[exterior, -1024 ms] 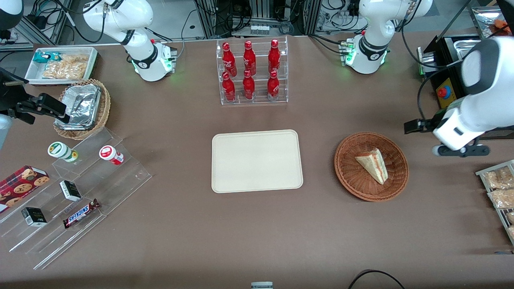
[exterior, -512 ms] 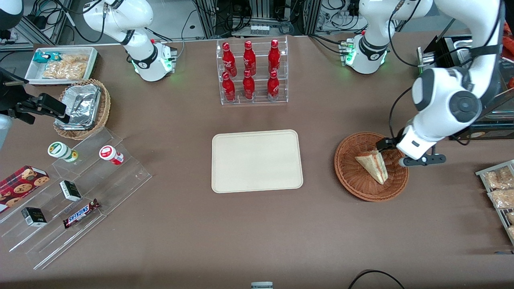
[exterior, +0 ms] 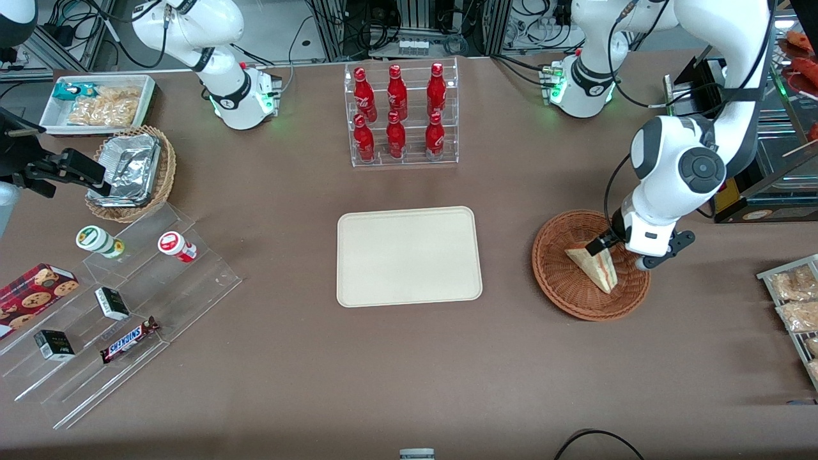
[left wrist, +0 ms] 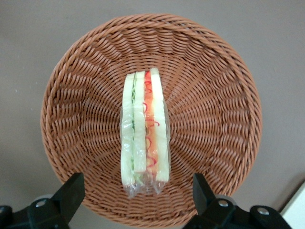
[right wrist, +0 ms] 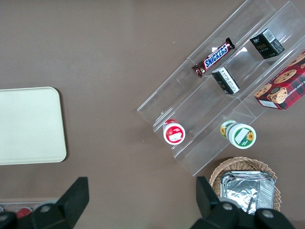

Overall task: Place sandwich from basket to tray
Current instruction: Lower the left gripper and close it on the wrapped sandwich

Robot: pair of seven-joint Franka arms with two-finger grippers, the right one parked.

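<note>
The sandwich (exterior: 594, 263), a pale wedge in clear wrap with red and green filling, lies in the reddish-brown wicker basket (exterior: 562, 299) toward the working arm's end of the table. The left wrist view shows its cut edge (left wrist: 144, 129) in the middle of the basket (left wrist: 214, 95). My left gripper (exterior: 621, 254) hangs well above the basket, open and empty. Its fingers (left wrist: 71, 191) stand wide apart high above the sandwich without touching it. The cream tray (exterior: 409, 255) lies bare at the table's middle and also shows in the right wrist view (right wrist: 28, 126).
A clear rack of red bottles (exterior: 401, 115) stands farther from the front camera than the tray. A stepped acrylic shelf with snacks (exterior: 115, 300), a tan basket with foil containers (exterior: 131, 172) and a white bin (exterior: 99, 102) lie toward the parked arm's end. Snack packets (exterior: 795, 306) lie beside the basket.
My left arm has swung in from the working arm's end of the table and come down over the basket. The gripper is now above the sandwich. The sandwich has not moved.
</note>
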